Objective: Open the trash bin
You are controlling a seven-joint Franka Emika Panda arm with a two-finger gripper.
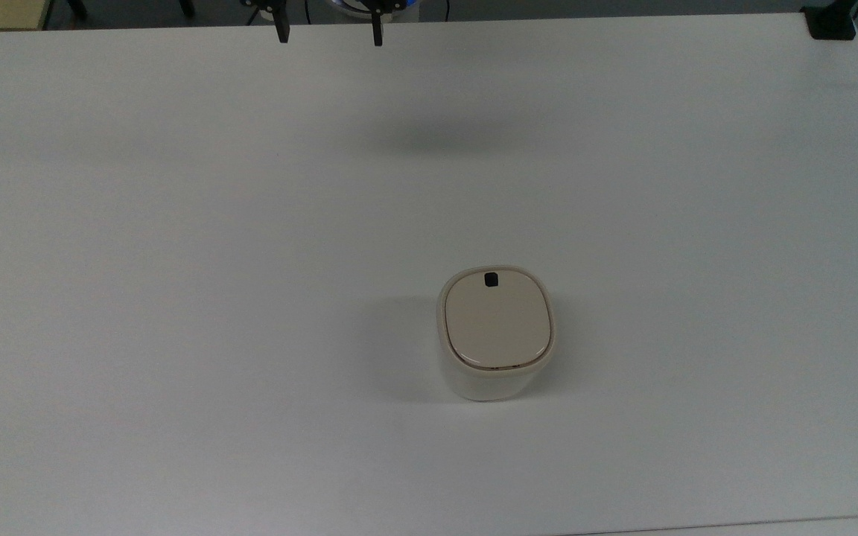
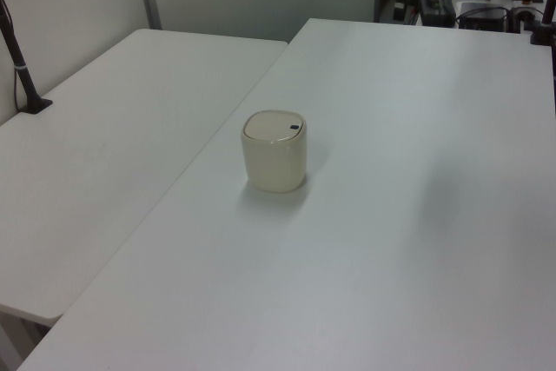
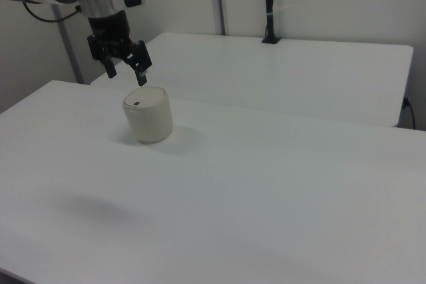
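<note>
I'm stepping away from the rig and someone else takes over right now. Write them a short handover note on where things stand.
Gripper: open, holding nothing, raised above the white table, well clear of the bin.
Small cream-white plastic trash bin: upright on the table, nothing touching it.
Flat beige lid: shut flush; small black square button at the rim, on the edge toward the top view's top.
Done: nothing on the bin yet.
Left: bring the gripper to the bin and open the lid, probably by pressing the button.
</note>
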